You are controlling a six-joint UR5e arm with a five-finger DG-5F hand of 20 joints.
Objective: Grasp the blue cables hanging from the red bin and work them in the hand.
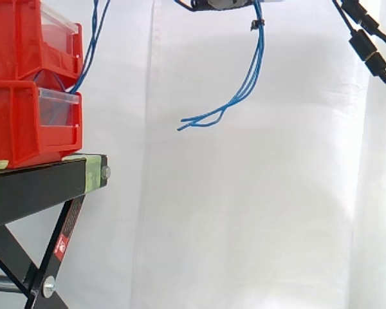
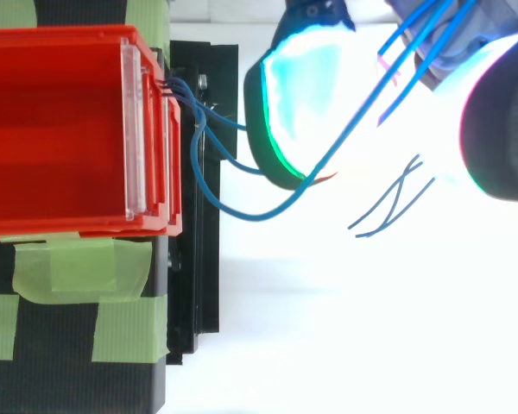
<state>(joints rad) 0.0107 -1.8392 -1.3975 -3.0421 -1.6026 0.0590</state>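
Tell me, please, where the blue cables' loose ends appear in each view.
Side view: the blue cables hang from the hand at the top edge; their loose ends curl left near the centre.
Top view: the loose ends lie right of centre, below the hand's glowing pads.
Shared landmark: the red bins at the left, where the cables start.

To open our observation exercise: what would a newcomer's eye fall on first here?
The blue cables stand out first, hanging in curls before the white curtain from the hand at the top of the side view. Next come the hand's glowing pads, large in the top view, and the red bins stacked on the black stand at left.
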